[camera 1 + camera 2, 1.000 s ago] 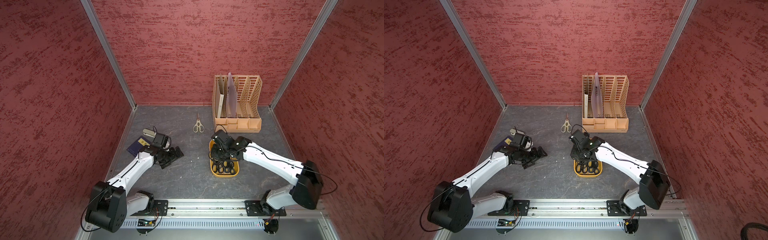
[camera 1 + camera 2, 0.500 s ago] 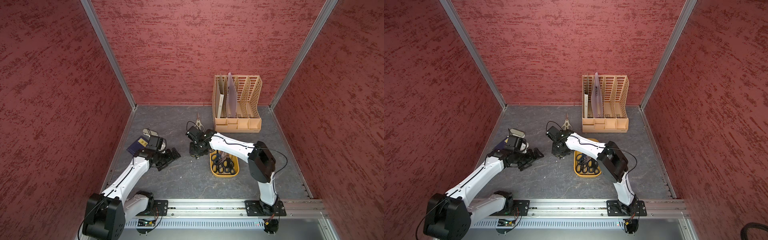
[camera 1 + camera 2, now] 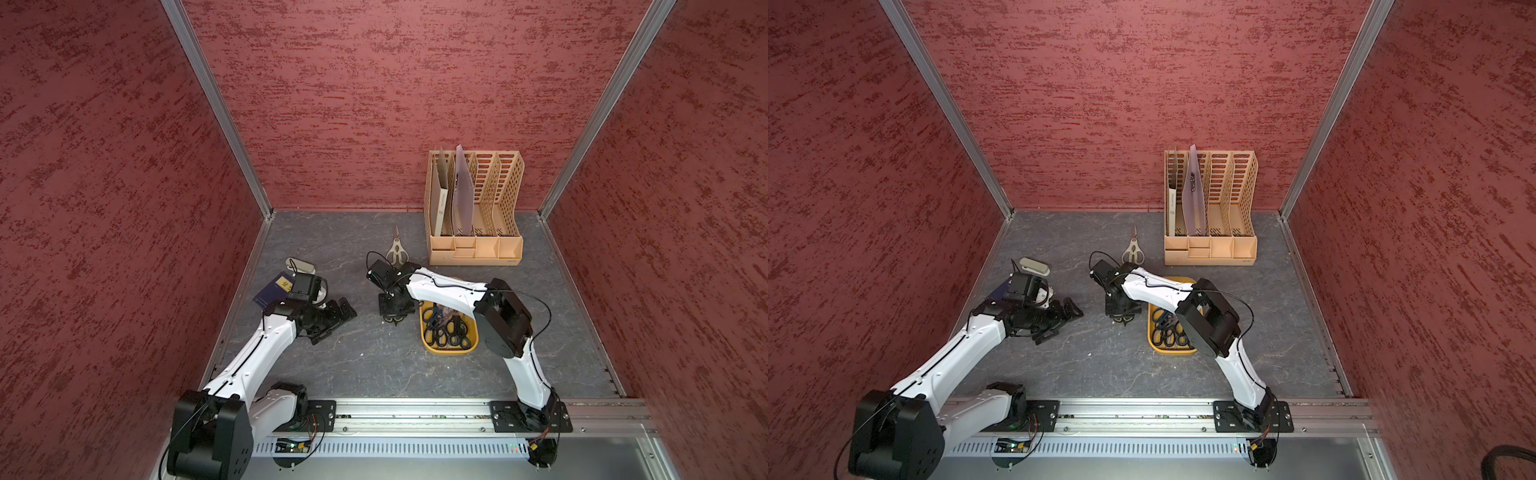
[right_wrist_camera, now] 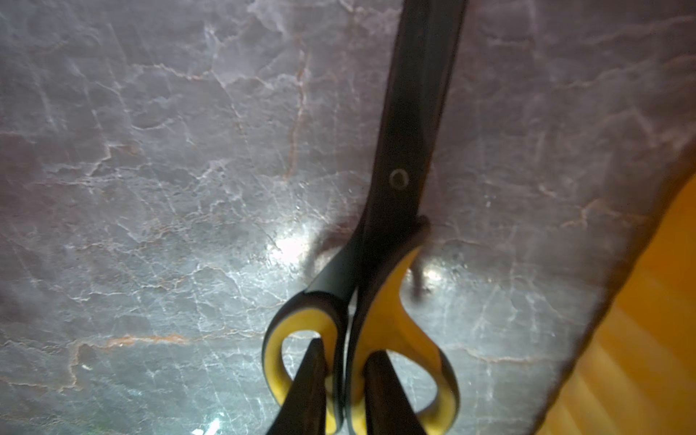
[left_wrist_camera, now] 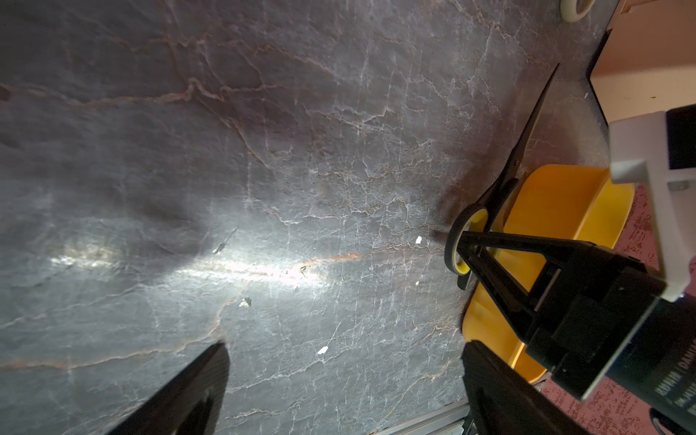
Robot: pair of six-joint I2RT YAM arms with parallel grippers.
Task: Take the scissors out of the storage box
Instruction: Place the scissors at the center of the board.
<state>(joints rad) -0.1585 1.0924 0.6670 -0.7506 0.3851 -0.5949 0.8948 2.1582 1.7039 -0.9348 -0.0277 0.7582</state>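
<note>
Yellow-black scissors (image 4: 395, 211) are pinched at the handles by the right fingers (image 4: 312, 376), one finger passed through each loop; the pair is held outside the yellow box (image 3: 449, 352), just beside the wall that faces the left arm, over the grey bench (image 3: 374, 374); whether the bench is touched cannot be told. Other scissors (image 3: 446, 330) are heaped in the box; the heap is partly covered in both top views by the right arm, which reaches across it. The left fingers (image 5: 196, 388) are spread wide, with nothing between them, and are pointed toward the held pair. Cream-handled scissors (image 3: 396, 249) are laid on the bench just beyond the right wrist, near a tan file rack (image 3: 473, 249) set against the back wall; a grey stapler (image 3: 300, 264) and a blue booklet (image 3: 270, 293) are seen beside the left wrist.
</note>
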